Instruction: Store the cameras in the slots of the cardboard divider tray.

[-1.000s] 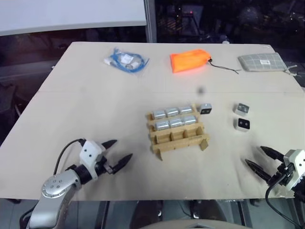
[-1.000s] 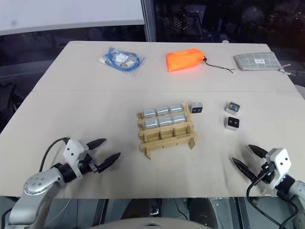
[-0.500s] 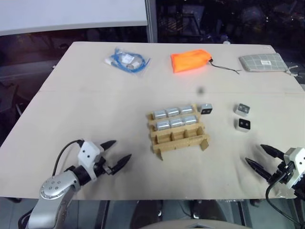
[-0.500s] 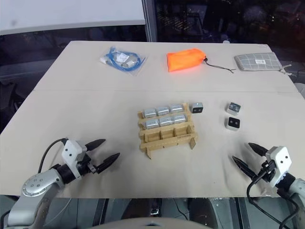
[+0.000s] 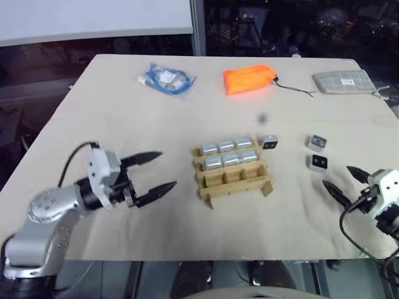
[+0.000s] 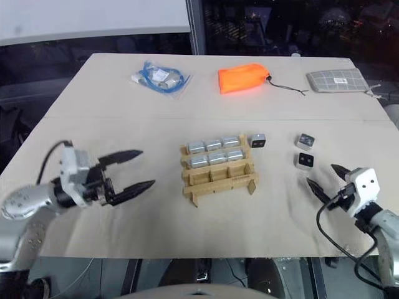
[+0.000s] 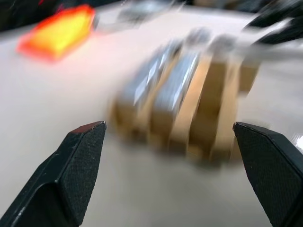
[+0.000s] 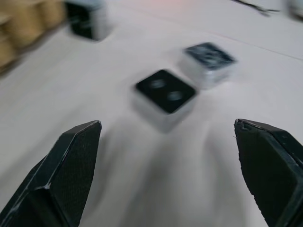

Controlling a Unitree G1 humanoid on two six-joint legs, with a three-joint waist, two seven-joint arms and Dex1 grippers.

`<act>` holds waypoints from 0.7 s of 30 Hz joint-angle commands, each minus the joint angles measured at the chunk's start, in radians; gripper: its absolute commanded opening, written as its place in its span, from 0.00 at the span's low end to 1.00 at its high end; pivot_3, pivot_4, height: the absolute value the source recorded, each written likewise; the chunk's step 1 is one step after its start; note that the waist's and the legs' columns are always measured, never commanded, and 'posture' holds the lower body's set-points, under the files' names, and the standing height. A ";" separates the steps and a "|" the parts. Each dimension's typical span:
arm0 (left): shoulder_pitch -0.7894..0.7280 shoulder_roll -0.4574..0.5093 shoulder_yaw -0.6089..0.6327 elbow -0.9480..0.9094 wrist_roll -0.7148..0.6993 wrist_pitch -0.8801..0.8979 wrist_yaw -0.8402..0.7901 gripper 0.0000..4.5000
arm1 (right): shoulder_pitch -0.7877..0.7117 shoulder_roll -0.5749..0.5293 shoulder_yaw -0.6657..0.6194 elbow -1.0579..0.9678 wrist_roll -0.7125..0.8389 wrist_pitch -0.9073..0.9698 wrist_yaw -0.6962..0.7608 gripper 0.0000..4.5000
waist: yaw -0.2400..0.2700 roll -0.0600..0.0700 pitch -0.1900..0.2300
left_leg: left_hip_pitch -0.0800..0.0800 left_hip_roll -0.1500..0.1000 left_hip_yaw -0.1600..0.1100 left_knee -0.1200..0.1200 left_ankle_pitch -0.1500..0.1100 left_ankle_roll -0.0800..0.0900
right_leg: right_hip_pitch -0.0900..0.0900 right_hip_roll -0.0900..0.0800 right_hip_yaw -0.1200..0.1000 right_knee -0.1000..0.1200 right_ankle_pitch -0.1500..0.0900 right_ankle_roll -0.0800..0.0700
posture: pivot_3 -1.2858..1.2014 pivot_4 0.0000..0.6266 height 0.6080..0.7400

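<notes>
The cardboard divider tray (image 5: 232,172) sits mid-table with six cameras (image 5: 228,153) filling its two far rows; the near row's slots stand bare. Three loose cameras (image 5: 317,162) lie to its right, one touching the tray's far corner. No writing is legible on any of them. The left gripper (image 5: 156,171) and right gripper (image 5: 341,180) both hover spread wide, holding nothing.

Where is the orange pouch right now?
In the left eye view the orange pouch lies at the table's far edge, between the blue cable bag on its left and the grey pouch on its right.
</notes>
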 commanded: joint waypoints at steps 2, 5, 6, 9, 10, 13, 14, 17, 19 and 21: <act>-0.140 0.101 0.049 -0.027 -0.111 0.092 -0.065 0.99 | -0.029 0.098 0.036 -0.106 -0.020 0.102 -0.182 1.00 | -0.001 0.000 0.001 | 0.000 0.000 0.000 0.000 0.002 -0.004 | 0.000 0.001 0.000 0.001 0.002 0.003 | 0.52 0.24 1.00; -0.201 0.142 0.060 -0.024 -0.169 0.151 -0.104 0.99 | -0.043 0.187 0.054 -0.149 -0.047 0.144 -0.309 1.00 | -0.006 0.002 0.001 | 0.001 -0.001 0.001 -0.001 0.003 -0.005 | -0.001 0.002 0.002 0.001 0.002 0.004 | 0.52 0.24 1.00; -0.226 0.161 0.065 -0.024 -0.195 0.176 -0.118 0.99 | -0.053 0.228 0.059 -0.154 -0.062 0.147 -0.366 1.00 | -0.006 0.001 0.001 | 0.001 -0.001 0.001 -0.001 0.003 -0.005 | -0.001 0.002 0.002 0.001 0.002 0.004 | 0.52 0.24 1.00; -0.268 0.218 0.068 -0.021 -0.211 0.219 -0.171 0.99 | -0.075 0.316 0.079 -0.145 -0.092 0.149 -0.459 1.00 | -0.013 -0.001 0.003 | 0.000 -0.001 0.001 -0.001 0.004 -0.006 | -0.001 0.004 0.003 0.000 0.001 0.005 | 0.52 0.24 1.00; -0.281 0.234 0.067 -0.011 -0.207 0.225 -0.187 0.99 | -0.077 0.326 0.097 -0.136 -0.115 0.140 -0.468 1.00 | -0.016 -0.001 0.003 | 0.000 0.000 0.001 -0.001 0.004 -0.006 | -0.001 0.004 0.003 0.001 0.001 0.005 | 0.52 0.24 1.00; -0.310 0.258 0.061 0.015 -0.191 0.233 -0.218 0.99 | -0.087 0.339 0.142 -0.117 -0.159 0.120 -0.476 1.00 | -0.025 -0.002 0.003 | 0.000 -0.001 0.001 -0.001 0.004 -0.006 | -0.001 0.003 0.003 0.001 0.001 0.005 | 0.52 0.24 1.00; -0.317 0.258 0.055 0.021 -0.179 0.228 -0.223 0.99 | -0.094 0.344 0.148 -0.110 -0.167 0.117 -0.483 1.00 | -0.027 -0.002 0.003 | 0.000 -0.001 0.001 -0.001 0.004 -0.006 | -0.001 0.004 0.003 0.001 0.001 0.005 | 0.52 0.24 1.00; -0.323 0.250 0.044 0.025 -0.163 0.224 -0.231 0.99 | -0.119 0.347 0.171 -0.094 -0.192 0.109 -0.487 1.00 | -0.034 -0.002 0.003 | 0.001 0.000 0.002 -0.001 0.005 -0.008 | -0.001 0.006 0.004 0.001 0.001 0.005 | 0.52 0.24 1.00; -0.323 0.243 0.041 0.022 -0.157 0.225 -0.232 0.99 | -0.130 0.351 0.183 -0.093 -0.200 0.115 -0.487 1.00 | -0.040 -0.003 0.003 | 0.001 0.001 0.001 -0.001 0.005 -0.009 | -0.001 0.007 0.005 0.001 0.001 0.004 | 0.52 0.24 1.00; -0.319 0.236 0.039 0.017 -0.152 0.224 -0.231 0.99 | -0.139 0.353 0.197 -0.089 -0.212 0.119 -0.488 1.00 | -0.048 -0.004 0.003 | 0.001 0.001 0.001 -0.001 0.006 -0.009 | -0.001 0.007 0.005 0.002 0.002 0.004 | 0.52 0.24 1.00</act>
